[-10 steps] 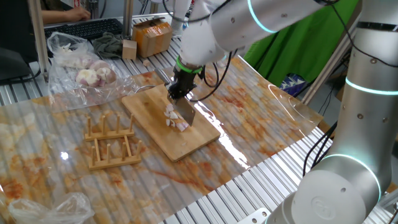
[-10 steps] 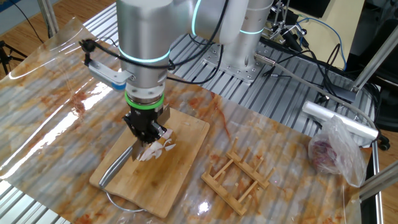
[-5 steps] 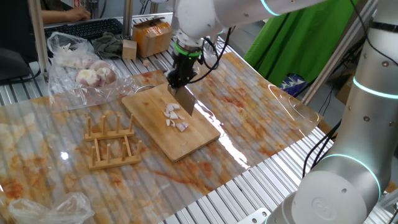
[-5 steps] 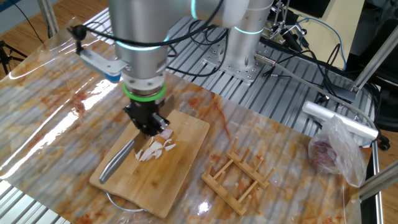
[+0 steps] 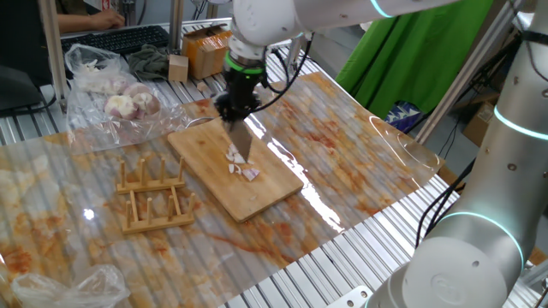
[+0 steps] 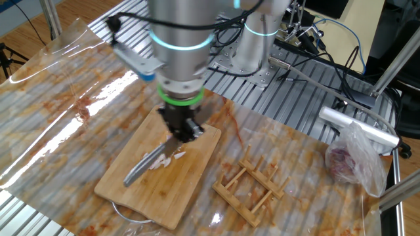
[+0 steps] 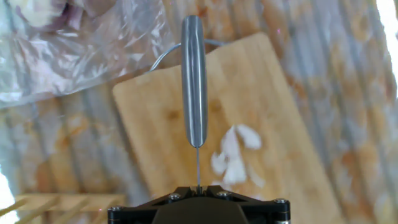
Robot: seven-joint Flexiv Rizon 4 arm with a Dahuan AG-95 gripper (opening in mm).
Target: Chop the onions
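The gripper (image 6: 182,126) points straight down over the wooden cutting board (image 5: 205,175), its jaws clamped tight on a knife (image 6: 149,165) — the steel handle (image 7: 194,81) juts forward in the hand view, the thin blade edge-on beneath it. The blade hangs above the board, not touching it. The onions (image 5: 241,164) — a small cluster of pale chopped pieces — lie on the board's middle, just beside the blade. A clear plastic bag (image 5: 111,90) holding whole bulbs sits near the board, and a wooden rack (image 5: 154,197) stands close by.
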